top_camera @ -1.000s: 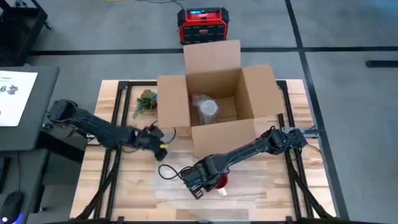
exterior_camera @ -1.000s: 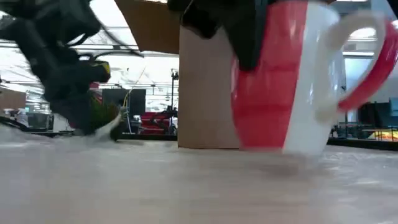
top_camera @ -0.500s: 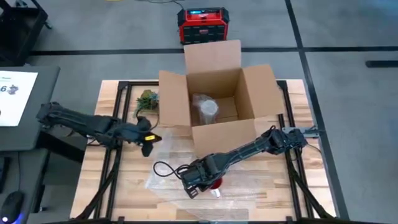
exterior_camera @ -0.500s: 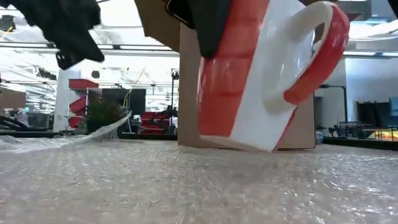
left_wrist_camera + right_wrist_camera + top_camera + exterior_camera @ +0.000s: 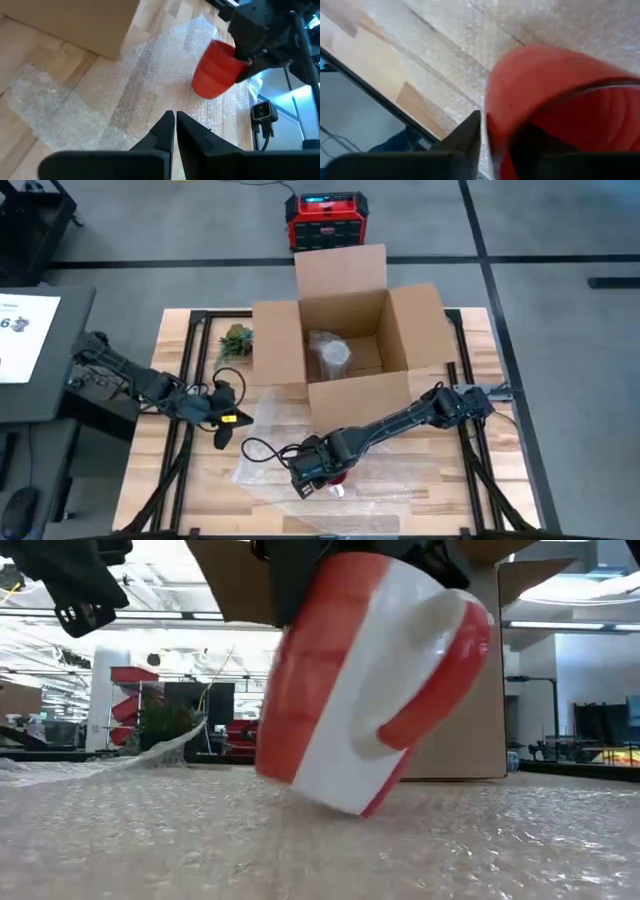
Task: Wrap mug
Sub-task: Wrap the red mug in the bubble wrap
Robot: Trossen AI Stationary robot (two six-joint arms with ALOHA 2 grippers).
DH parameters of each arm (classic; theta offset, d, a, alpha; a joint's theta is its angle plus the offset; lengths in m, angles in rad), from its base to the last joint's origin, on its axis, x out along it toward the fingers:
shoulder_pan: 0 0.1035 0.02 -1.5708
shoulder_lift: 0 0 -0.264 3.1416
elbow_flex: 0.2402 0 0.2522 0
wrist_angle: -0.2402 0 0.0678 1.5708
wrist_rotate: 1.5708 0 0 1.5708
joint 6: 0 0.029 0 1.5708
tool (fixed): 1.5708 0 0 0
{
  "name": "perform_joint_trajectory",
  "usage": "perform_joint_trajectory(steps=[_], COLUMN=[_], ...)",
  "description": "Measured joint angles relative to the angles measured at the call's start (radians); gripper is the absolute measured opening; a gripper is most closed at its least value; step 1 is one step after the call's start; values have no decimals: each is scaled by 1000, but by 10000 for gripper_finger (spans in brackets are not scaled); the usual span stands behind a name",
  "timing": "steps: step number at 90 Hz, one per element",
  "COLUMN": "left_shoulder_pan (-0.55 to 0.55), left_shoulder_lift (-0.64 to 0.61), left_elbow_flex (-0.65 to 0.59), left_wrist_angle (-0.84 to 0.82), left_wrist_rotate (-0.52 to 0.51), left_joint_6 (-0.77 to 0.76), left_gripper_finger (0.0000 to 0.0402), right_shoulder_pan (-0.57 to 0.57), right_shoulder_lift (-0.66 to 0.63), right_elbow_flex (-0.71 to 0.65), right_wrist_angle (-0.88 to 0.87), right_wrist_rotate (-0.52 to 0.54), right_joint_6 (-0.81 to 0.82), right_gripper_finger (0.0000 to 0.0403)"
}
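Observation:
A red and white mug [image 5: 360, 680] hangs tilted over a sheet of bubble wrap [image 5: 275, 445] spread on the wooden table in front of the box. My right gripper [image 5: 318, 472] is shut on the mug [image 5: 337, 478], near the table's front middle. In the left wrist view, the mug [image 5: 215, 77] shows its red side above the wrap [image 5: 125, 100]. My left gripper [image 5: 222, 430] hovers over the wrap's left edge with its fingers [image 5: 175, 127] shut on nothing. My right gripper holds the mug by its rim [image 5: 490, 115], one finger [image 5: 470, 135] outside the wall and the other inside the cup. The mug leans over with its handle [image 5: 440, 670] on the lower side. I cannot tell whether its lower edge [image 5: 350, 805] touches the wrap.
An open cardboard box [image 5: 345, 345] stands at the table's far middle with a wrapped item [image 5: 330, 355] inside. A small green plant [image 5: 235, 340] sits left of the box. A cable [image 5: 262, 450] loops above the wrap near the right gripper. Bare wood lies at the near right.
My right gripper has moved toward the table's left edge with the mug and tipped it from upright on its base to well tilted. My left gripper has drawn back from the box toward the table's left and near edges.

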Motion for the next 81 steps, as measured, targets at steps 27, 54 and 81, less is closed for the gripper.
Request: perform_joint_trajectory(steps=[27, 54, 81], left_shoulder_pan=[-1, -1, -1], left_shoulder_lift=[-1, -1, -1], left_elbow_flex=[0, 0, 0], left_wrist_angle=[0, 1, 1], left_wrist_rotate=[-3, -2, -2], left_joint_6=[0, -2, -3], left_gripper_finger=[0, 0, 0], right_shoulder_pan=[-8, 31, 8], right_shoulder_lift=[-35, -197, -423], right_elbow_flex=[65, 169, 173], right_wrist_angle=[-40, -94, 143], right_wrist_rotate=[3, 70, 138], right_joint_6=[-86, -233, -528], right_gripper_finger=[188, 188, 187])
